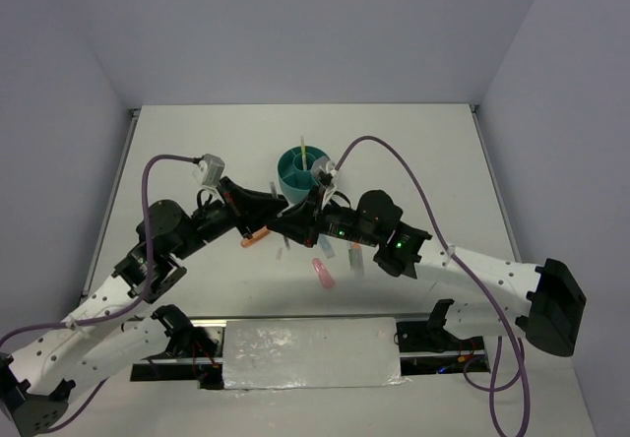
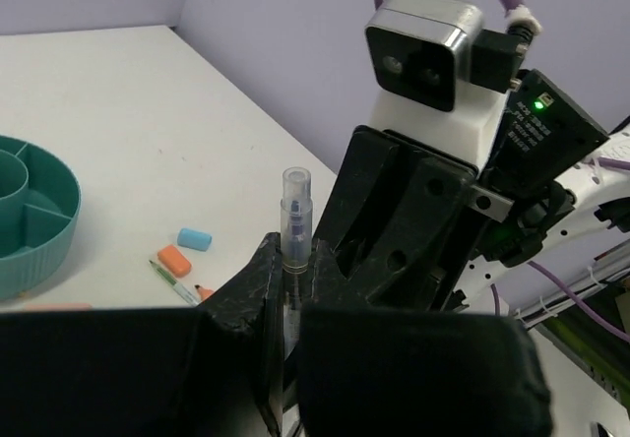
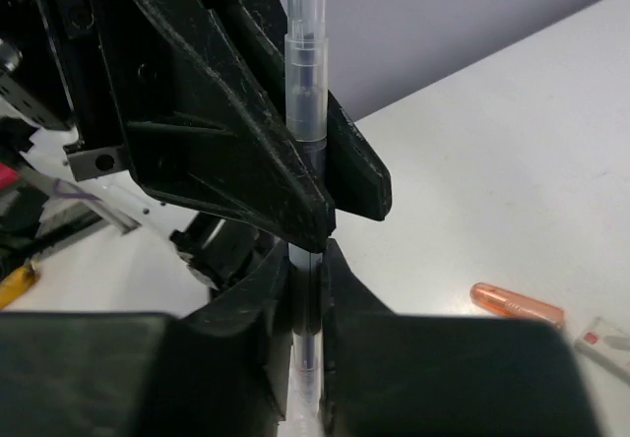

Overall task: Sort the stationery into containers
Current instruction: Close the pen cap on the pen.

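A clear pen [image 2: 295,211] stands upright between both grippers, which meet above the table just in front of the round teal organizer [image 1: 298,173]. My left gripper [image 2: 292,270] is shut on the pen's barrel. My right gripper [image 3: 307,260] is shut on the same pen [image 3: 305,83], and the left gripper's black fingers [image 3: 246,161] close round it just above. In the top view the left gripper [image 1: 274,211] and the right gripper [image 1: 295,218] touch tip to tip. A yellow pencil [image 1: 303,152] stands in the organizer.
A blue eraser [image 2: 194,239], an orange eraser [image 2: 174,260] and a thin green pen [image 2: 175,282] lie beside the organizer [image 2: 30,211]. A pink item [image 1: 323,274] and an orange cap [image 3: 517,304] lie on the table near the arms.
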Robot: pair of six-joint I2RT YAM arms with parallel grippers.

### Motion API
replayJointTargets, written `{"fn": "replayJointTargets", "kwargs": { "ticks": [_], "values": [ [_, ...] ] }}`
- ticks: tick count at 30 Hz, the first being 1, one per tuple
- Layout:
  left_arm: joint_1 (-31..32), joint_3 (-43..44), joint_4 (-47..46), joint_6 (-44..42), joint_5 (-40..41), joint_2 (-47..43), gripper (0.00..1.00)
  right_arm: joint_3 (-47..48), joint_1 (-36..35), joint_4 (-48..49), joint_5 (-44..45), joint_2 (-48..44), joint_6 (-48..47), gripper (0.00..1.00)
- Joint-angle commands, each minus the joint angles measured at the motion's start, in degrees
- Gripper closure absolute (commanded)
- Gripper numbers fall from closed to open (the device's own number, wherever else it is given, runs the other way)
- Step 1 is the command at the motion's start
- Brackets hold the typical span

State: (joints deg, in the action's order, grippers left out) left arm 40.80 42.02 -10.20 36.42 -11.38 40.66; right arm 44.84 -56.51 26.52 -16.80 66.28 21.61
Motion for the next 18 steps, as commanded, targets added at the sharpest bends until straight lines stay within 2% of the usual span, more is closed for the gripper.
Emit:
{"fn": "replayJointTargets", "kwargs": {
  "ticks": [1, 2, 3, 4, 5, 6, 8, 9, 11, 12, 14, 16, 18],
  "values": [
    [0.25, 4.21, -6.06, -1.18, -4.00, -1.03, 1.00, 2.88, 0.26, 1.34, -0.96, 0.69, -0.25, 0.94],
    [0.25, 4.21, -5.98, -1.18, -4.09, -0.77, 1.00, 3.15, 0.35, 1.16, -1.13, 0.78, -0.42, 1.00],
    [0.34, 4.56, -5.63, -1.27, -3.92, -0.59, 1.00, 3.32, 0.35, 1.16, -1.31, 0.69, -0.42, 1.00],
    [0.25, 4.74, -5.54, -1.70, -4.09, -0.33, 0.93, 3.32, 0.35, 1.42, -1.57, 0.69, -0.25, 1.00],
    [0.25, 5.09, -5.10, -1.97, -4.09, 0.02, 0.83, 3.15, 0.35, 2.21, -1.92, 0.52, -0.16, 1.00],
    [0.34, 5.35, -4.57, -2.15, -4.01, 0.20, 0.61, 3.06, 0.35, 2.22, -1.66, 0.25, -0.16, 1.00],
    [0.25, 7.53, -2.74, -3.29, -4.35, 1.34, 0.45, 2.97, 0.35, 1.96, -0.88, -0.19, -0.51, 1.00],
    [0.25, 8.51, -0.03, -3.55, -3.57, 1.69, 0.26, 3.06, 0.35, 1.26, -0.43, -0.19, -0.86, 1.00],
    [0.25, 10.61, 1.84, -4.43, -1.91, 1.87, 0.16, 3.24, 0.35, 0.46, -0.60, -0.10, -1.39, 1.00],
    [0.25, 11.32, 3.59, -4.78, 0.72, 1.79, 0.05, 3.32, 0.44, 0.20, -0.87, 0.07, -1.65, 1.00],
    [0.25, 13.42, 5.35, -5.13, 2.84, 1.96, 0.05, 3.24, 0.35, 0.11, -1.22, 0.43, -1.74, 1.00],
    [0.25, 14.84, 8.16, -5.22, 5.30, 2.57, 0.10, 2.80, 0.35, 0.37, -1.22, 0.34, -1.48, 1.00],
    [0.25, 16.42, 9.84, -5.22, 6.97, 3.02, 0.20, 2.71, 0.44, 0.46, -1.04, 0.25, -1.48, 1.00]
  ]
}}
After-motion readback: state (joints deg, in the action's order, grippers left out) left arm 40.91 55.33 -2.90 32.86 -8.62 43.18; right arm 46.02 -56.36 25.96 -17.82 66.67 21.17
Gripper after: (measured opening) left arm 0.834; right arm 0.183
